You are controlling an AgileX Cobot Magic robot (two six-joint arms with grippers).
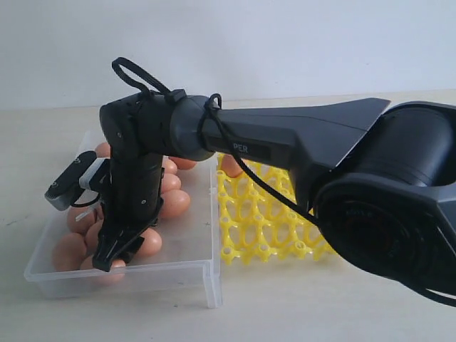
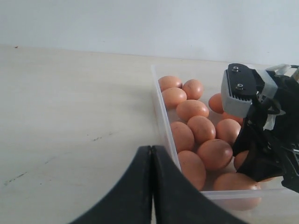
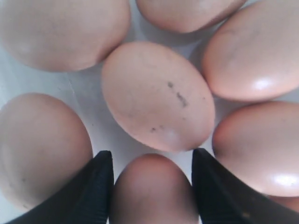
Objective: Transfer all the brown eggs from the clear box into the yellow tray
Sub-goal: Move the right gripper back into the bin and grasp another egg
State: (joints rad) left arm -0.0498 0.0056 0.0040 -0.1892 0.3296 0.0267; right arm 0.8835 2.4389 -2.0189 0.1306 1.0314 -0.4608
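Fingers [image 3: 93,196] of right hand [image 3: 150,154] straddle one brown egg [image 3: 152,193], wide apart; left hand [image 2: 152,148] closed.

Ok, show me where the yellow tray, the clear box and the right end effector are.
yellow tray [image 1: 265,249]: exterior view, a front post of its lattice.
clear box [image 1: 164,276]: exterior view, its front wall.
right end effector [image 3: 152,156]: right wrist view, midway between its fingertips.

Pale beige table [image 1: 299,313], clear box [image 1: 194,239] and yellow tray [image 1: 258,222] side by side on it.
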